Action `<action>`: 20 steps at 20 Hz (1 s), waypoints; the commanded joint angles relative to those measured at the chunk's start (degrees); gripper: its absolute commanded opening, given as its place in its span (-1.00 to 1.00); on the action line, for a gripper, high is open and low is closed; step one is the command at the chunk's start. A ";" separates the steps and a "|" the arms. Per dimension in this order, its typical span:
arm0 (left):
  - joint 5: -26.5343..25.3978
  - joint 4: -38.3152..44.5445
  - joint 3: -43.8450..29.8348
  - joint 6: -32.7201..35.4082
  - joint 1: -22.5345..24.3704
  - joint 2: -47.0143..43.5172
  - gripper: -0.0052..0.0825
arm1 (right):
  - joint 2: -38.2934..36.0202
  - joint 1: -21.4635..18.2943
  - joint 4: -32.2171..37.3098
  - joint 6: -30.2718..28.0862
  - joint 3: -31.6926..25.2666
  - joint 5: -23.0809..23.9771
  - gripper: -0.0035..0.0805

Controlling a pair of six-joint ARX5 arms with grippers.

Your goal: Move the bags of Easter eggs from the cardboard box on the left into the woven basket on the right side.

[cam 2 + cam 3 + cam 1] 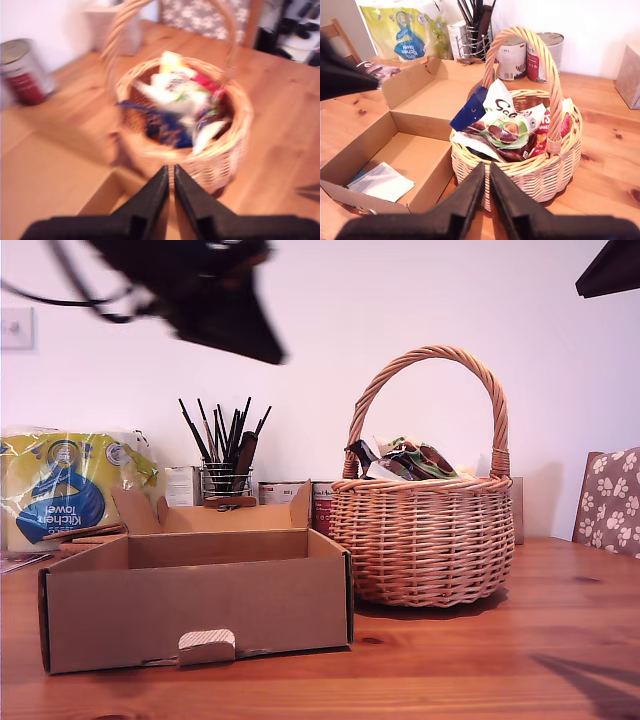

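Note:
The woven basket (425, 540) stands on the table at the exterior view's right, and several bags of Easter eggs (405, 460) are piled in it. The cardboard box (200, 610) sits at that view's left. On its floor only a flat white sheet (380, 182) shows. My first gripper (170, 182) is shut and holds nothing. It hangs blurred above the box's edge, facing the basket (225, 160). My second gripper (487, 175) is also shut and holds nothing, high over the basket's (535, 175) near side, above the bags (505, 127).
A yellow-and-blue kitchen towel pack (70, 485) and a wire-mesh cup of brushes (225, 475) stand behind the box. Two cans (512, 57) stand behind the basket. A paw-print chair (610, 500) is at the exterior view's right edge. Dark arms (215, 300) hang overhead.

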 commanded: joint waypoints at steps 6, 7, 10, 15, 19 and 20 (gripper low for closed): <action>-1.14 1.70 -13.44 -3.21 6.23 -12.55 -0.93 | -2.47 -0.33 2.75 2.71 -1.38 0.15 -0.94; -1.44 1.51 -14.93 -3.61 7.06 -14.73 -0.93 | -2.69 -0.33 2.56 2.71 -1.38 0.07 -0.94; -3.02 -0.61 -18.49 -4.17 9.27 -21.81 -0.93 | -3.32 -0.35 1.27 2.49 -1.38 0.07 -0.94; -3.32 -4.96 -19.98 -4.46 10.10 -31.58 -0.93 | -3.67 -0.35 -0.11 3.28 -1.38 -0.46 -0.94; -3.32 -6.36 -19.93 -4.63 10.10 -34.29 -0.93 | -3.17 -0.35 -3.32 3.21 -1.38 0.02 -0.94; -3.32 -6.29 -19.93 -4.63 10.10 -34.16 -0.93 | -3.02 -0.35 -4.20 3.21 -1.38 0.02 -0.94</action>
